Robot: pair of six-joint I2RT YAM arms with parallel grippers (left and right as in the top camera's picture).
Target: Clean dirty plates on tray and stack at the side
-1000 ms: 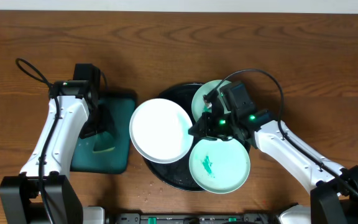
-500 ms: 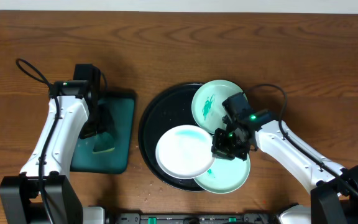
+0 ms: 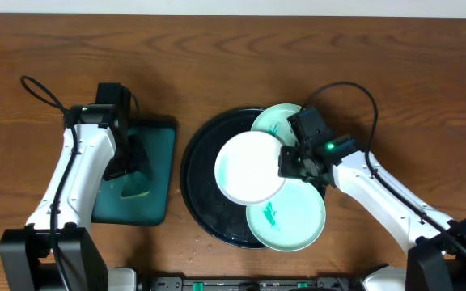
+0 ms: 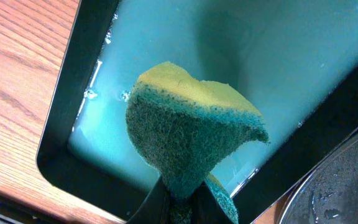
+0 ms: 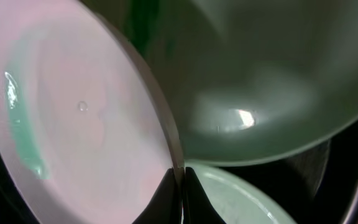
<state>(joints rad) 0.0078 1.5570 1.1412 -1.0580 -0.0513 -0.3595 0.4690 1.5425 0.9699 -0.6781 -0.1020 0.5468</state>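
Observation:
The round black tray (image 3: 199, 179) sits mid-table. My right gripper (image 3: 288, 166) is shut on the rim of the white plate (image 3: 251, 167) and holds it over the tray; a faint green smear shows on the plate's left side (image 5: 23, 130). One mint plate (image 3: 288, 217) with a green smear lies at the tray's front right. The other mint plate (image 3: 275, 119) lies at the back right, partly under the white plate and my arm. My left gripper (image 4: 182, 202) is shut on a yellow-and-green sponge (image 4: 188, 134) over the teal tray (image 3: 158, 162).
The rectangular dark-teal tray holds a film of water (image 4: 278, 68). A black cable (image 3: 43, 93) loops at the far left. Small specks (image 3: 188, 246) lie on the wood near the front edge.
The white plate was first tilted and held high at the tray's left, then swung low toward the front, and now sits more level over the tray's middle. The left arm has not moved.

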